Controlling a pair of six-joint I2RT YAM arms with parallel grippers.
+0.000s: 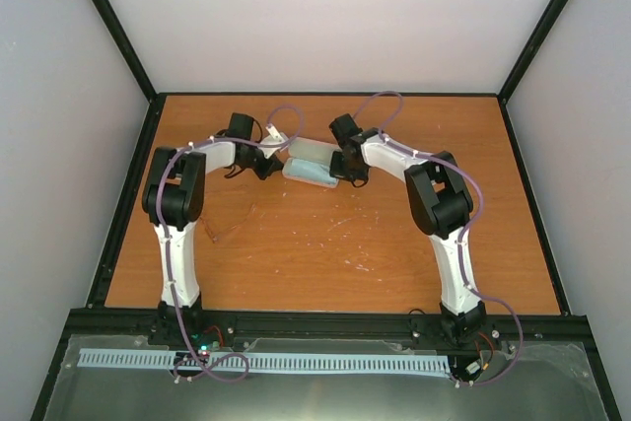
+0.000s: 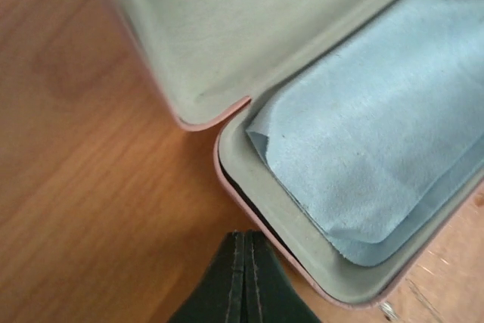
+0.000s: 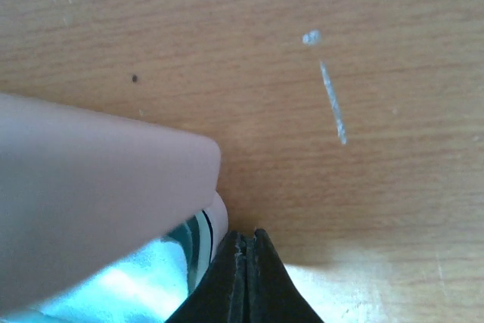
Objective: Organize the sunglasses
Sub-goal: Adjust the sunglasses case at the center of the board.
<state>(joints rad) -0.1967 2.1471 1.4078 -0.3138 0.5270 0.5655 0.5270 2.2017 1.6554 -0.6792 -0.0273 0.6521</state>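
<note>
An open pink glasses case (image 1: 312,164) lies at the back middle of the table. Its lid (image 2: 249,28) stands open and a light blue cloth (image 2: 378,126) covers the inside of the base (image 2: 302,228). No sunglasses show; what lies under the cloth is hidden. My left gripper (image 1: 267,167) is shut and empty, its tips (image 2: 244,237) on the table just beside the case's left end. My right gripper (image 1: 352,176) is shut and empty, its tips (image 3: 246,237) against the right end of the case, under the lid's pink corner (image 3: 98,179).
The wooden table (image 1: 325,244) has white scratch marks (image 3: 331,100) near the case. Black frame rails (image 1: 123,204) run along the table's sides, with grey walls behind.
</note>
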